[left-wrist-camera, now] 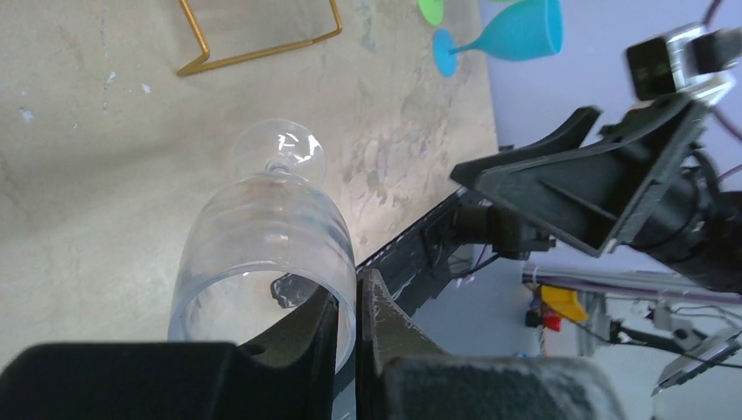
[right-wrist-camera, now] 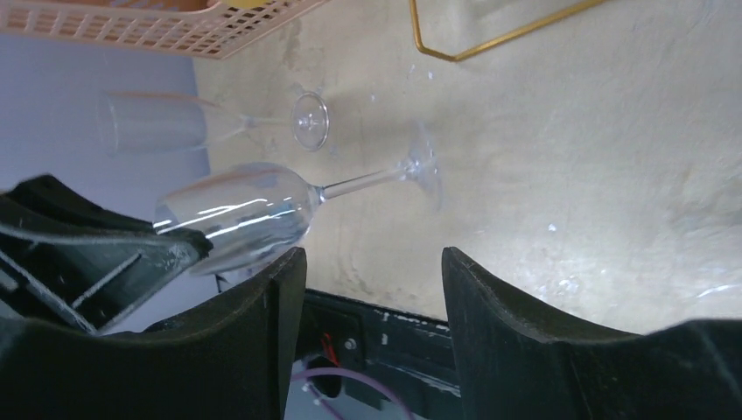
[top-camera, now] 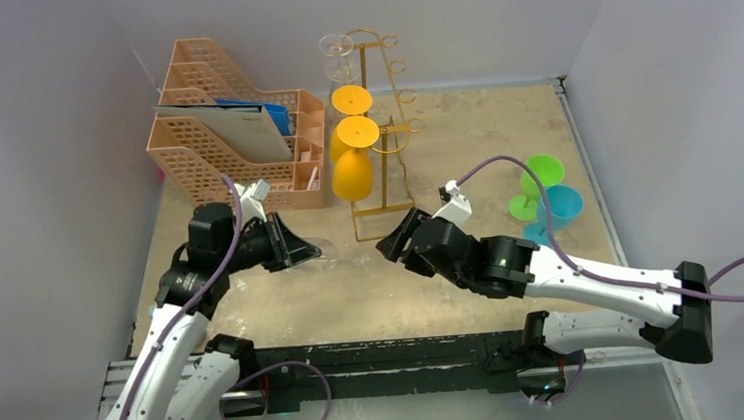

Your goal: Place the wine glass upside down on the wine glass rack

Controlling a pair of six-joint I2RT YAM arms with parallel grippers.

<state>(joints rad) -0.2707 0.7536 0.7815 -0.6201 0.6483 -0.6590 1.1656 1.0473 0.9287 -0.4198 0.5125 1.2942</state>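
A clear wine glass [top-camera: 336, 252] lies on its side well above the table, foot pointing right. My left gripper [top-camera: 303, 250] is shut on the rim of its bowl; in the left wrist view the rim of the glass [left-wrist-camera: 262, 236] sits pinched between the fingers of the left gripper [left-wrist-camera: 354, 302]. My right gripper [top-camera: 391, 245] is open and empty, facing the glass's foot from the right. In the right wrist view the glass [right-wrist-camera: 241, 210] is ahead and left of the open right gripper [right-wrist-camera: 372, 262]. The gold wire rack [top-camera: 383, 119] stands behind, with yellow glasses [top-camera: 353, 166] hanging upside down.
A peach lattice organizer [top-camera: 231, 131] with papers stands at the back left. A green glass [top-camera: 544, 172] and a blue glass [top-camera: 560, 205] stand at the right. A clear glass [top-camera: 337, 48] hangs at the rack's top. The rack's base frame [left-wrist-camera: 262, 51] is near the held glass.
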